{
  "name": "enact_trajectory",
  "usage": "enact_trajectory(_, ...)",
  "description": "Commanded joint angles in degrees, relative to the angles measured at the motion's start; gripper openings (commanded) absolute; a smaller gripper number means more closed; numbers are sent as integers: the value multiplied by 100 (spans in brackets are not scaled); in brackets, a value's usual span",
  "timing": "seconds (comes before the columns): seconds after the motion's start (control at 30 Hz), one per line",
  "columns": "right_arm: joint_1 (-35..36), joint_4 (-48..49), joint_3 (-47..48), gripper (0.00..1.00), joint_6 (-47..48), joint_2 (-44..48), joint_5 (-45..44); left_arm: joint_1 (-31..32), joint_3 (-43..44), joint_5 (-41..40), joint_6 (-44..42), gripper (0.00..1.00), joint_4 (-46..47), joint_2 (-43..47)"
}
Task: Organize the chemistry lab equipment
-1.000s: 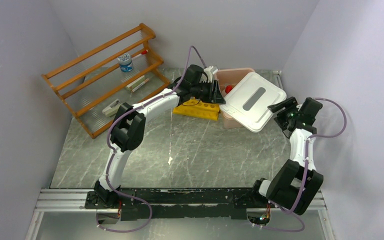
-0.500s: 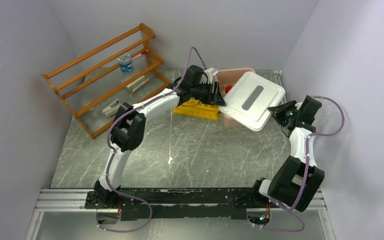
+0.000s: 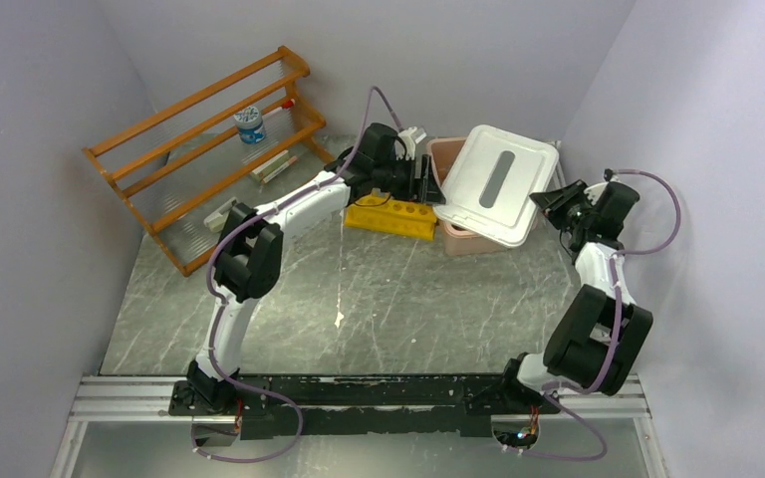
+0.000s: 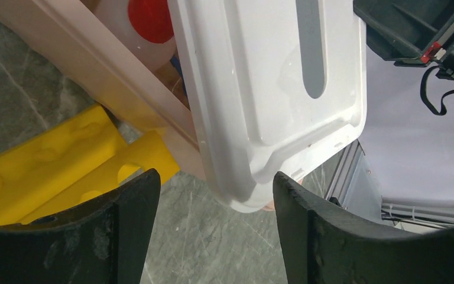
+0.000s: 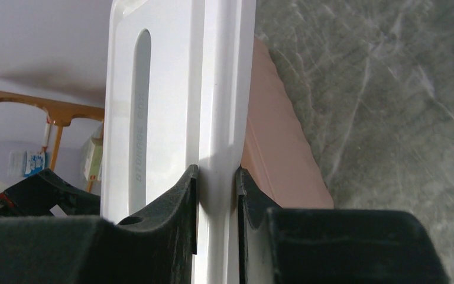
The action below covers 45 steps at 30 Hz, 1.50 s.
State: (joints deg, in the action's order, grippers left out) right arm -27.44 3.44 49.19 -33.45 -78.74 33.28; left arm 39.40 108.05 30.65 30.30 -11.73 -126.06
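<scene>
Pink bin (image 3: 455,240): red-capped bottle (image 4: 149,21) inside | right jaws pinch white lid (image 3: 493,189) | left jaws spread

Prob. lab bench — yellow tube rack (image 3: 395,216)

White shells, black joints and purple cables (image 3: 673,213) clothe both arms (image 3: 299,207) (image 3: 599,274); left claw (image 4: 213,195) and right claw (image 5: 216,183) are black.

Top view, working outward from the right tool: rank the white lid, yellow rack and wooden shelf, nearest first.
1. white lid: clamped in the right tool, over the pink bin.
2. yellow rack: left of the bin, mid-table.
3. wooden shelf: far left corner.
</scene>
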Motion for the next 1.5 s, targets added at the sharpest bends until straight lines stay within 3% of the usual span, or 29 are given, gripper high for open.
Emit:
enact_trajectory(0.0, 148, 807, 222, 6, 301, -328, 443, -51, 34, 78, 2, 74, 150, 122)
enact_trajectory(0.23, 321, 1044, 461, 16, 495, -943, 649, -59, 153, 99, -52, 71, 35, -123)
enact_trajectory(0.33, 353, 964, 541, 31, 436, -996, 366, -55, 57, 118, -32, 65, 6, -181)
enact_trajectory(0.47, 439, 669, 421, 59, 358, -615, -646, -57, -82, 215, 75, 56, 73, -148)
enact_trajectory(0.6, 537, 219, 260, 71, 437, -91, -1574, -56, -135, 228, 60, 54, 31, -106)
enact_trajectory(0.83, 732, -309, -126, 73, 370, 875, -2254, -47, -294, 479, 377, 56, 264, 47)
enact_trajectory(0.97, 744, -878, -236, 74, 189, 1098, -2158, -38, -851, 308, 663, 60, 718, 423)
enact_trajectory(1.13, 794, -1831, -110, 74, 280, 1146, -2048, -7, -1496, 266, 1077, 58, 1447, 814)
enact_trajectory(1.47, 1095, -2871, -40, 73, 181, 1499, -1724, 57, -1277, 197, 1211, 55, 1448, 736)
